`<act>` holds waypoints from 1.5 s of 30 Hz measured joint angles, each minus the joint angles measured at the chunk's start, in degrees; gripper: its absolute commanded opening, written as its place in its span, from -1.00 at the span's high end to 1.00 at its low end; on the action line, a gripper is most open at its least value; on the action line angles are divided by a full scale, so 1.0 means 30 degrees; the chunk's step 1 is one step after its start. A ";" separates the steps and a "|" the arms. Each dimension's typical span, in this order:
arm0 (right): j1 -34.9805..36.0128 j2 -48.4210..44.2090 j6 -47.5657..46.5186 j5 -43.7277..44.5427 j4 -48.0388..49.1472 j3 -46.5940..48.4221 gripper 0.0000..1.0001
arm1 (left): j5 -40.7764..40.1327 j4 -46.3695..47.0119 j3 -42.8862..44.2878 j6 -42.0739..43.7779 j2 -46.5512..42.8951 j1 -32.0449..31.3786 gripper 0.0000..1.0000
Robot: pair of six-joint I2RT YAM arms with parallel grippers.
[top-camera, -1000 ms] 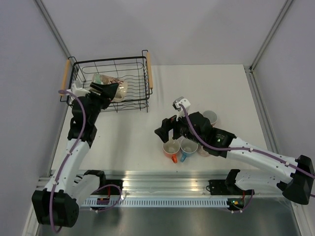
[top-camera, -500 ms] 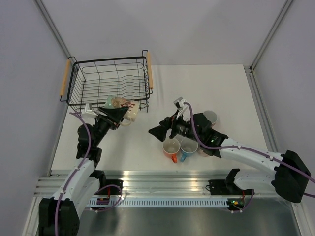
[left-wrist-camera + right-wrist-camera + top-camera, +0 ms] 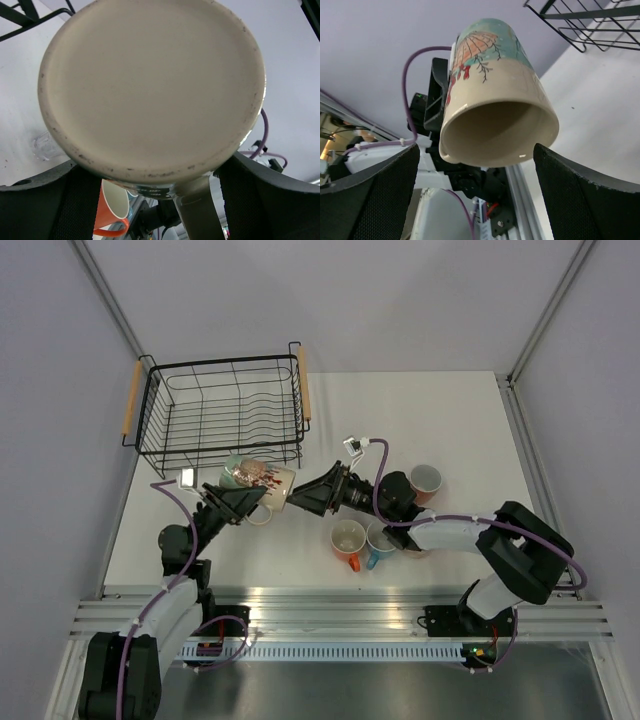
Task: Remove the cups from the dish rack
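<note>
Black wire rack (image 3: 222,361) is sitting at the far left of the table (image 3: 440,420), and no cup is showing inside it. Just in front of its near edge, the left gripper (image 3: 238,502) is holding the cream mug (image 3: 258,480) in the air, outside the rack, with its jaws pinching the mug from either side. The mug is lying on its side, base toward the left wrist and mouth toward the right arm, which is presenting the open rim for a handover. The right gripper (image 3: 298,502) is pointing at that mouth, close but not touching. Its jaws are spread wide, so the fingers (image 3: 367,200) are flanking the mug in the right wrist view.

The step in hand is probably a transfer between arms, since the unloaded cups are grouped on the right arm's side. There, an orange mug (image 3: 348,540) and a blue mug (image 3: 382,537) are standing upright and touching, with a pink cup (image 3: 426,480) apart, farther back and right. Risk: releasing before the right jaws are gripping the rim would drop the mug.
</note>
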 measured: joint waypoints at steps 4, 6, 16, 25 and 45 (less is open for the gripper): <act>0.0000 0.0889 0.1581 -0.0466 0.2280 0.0000 -0.96 | 0.0612 0.0867 -0.0022 0.0029 -0.0058 0.0000 0.95; 0.0000 0.0984 0.2055 -0.0576 0.2885 0.0000 -0.96 | 0.0867 0.1107 -0.0029 0.0131 -0.0146 0.0000 0.95; 0.0000 0.1552 0.3075 -0.0750 0.3920 0.0794 -0.62 | 0.1974 -0.1195 -0.0080 0.3060 -0.3024 -0.0029 0.95; 0.0284 0.3191 0.3679 -0.1523 0.3344 0.1938 0.41 | 0.1588 -0.5209 -0.0080 0.6878 -0.4568 -0.0590 0.95; 0.0743 0.3220 0.1785 -0.0729 0.0153 0.3519 0.99 | 0.1559 -1.0637 0.0481 0.9194 -0.6302 -0.1158 -0.50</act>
